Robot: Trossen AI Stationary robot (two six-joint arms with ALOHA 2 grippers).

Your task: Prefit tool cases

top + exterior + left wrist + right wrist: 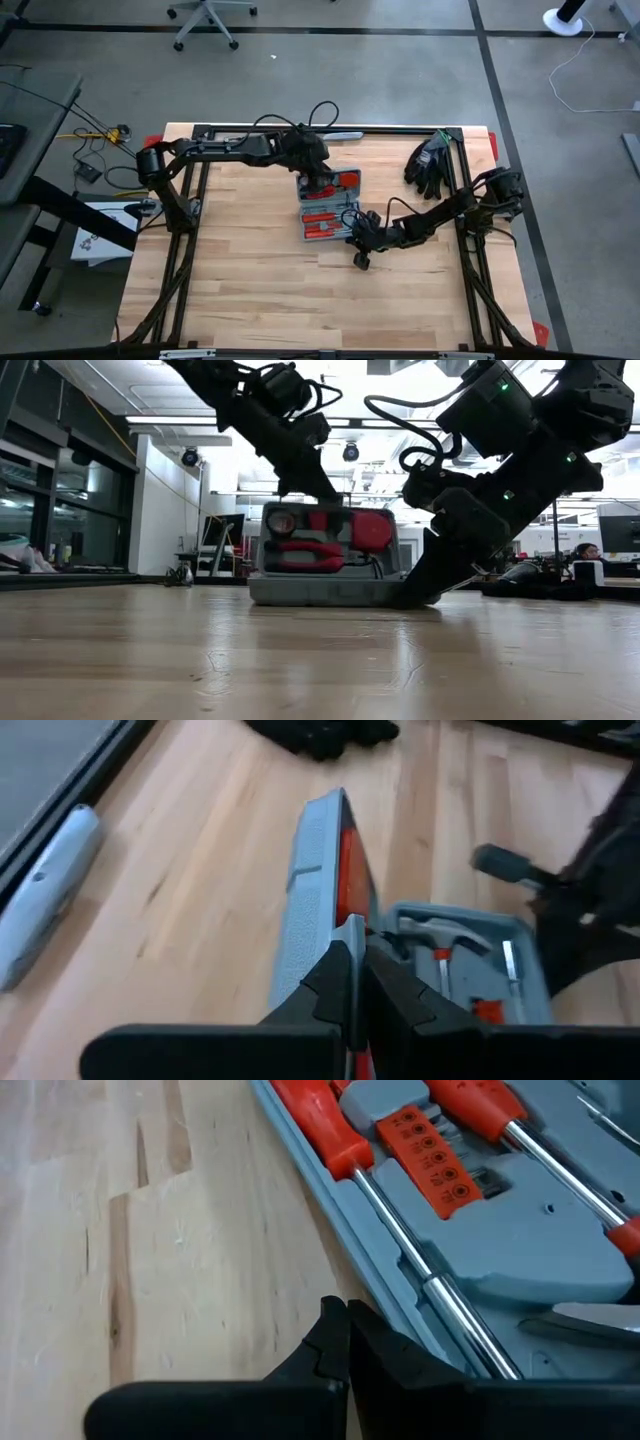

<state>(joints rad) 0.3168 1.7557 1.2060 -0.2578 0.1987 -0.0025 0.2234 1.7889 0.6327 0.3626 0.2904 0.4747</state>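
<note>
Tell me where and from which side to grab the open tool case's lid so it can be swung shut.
Judging by its pose, take the lid of the tool case by its free top edge, coming down from above. It stands nearly upright on its hinge, so that thin edge is the one part clear of the table. The left gripper is shut on it there; the right gripper, shut, sits at the tray's edge.

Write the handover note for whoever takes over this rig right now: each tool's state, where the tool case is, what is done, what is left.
Left tool: shut on the raised lid's edge of the tool case, holding the lid about upright.
Right tool: shut, holding nothing, on the table against the case's base edge.
Case: mid-table, open; red-handled tools sit in the moulded base, more clipped in the lid.
Done: case open, tools seated as far as visible.
Left: probably check the fit, lower the lid and latch it.
Black gloves lie at the far right corner.
</note>
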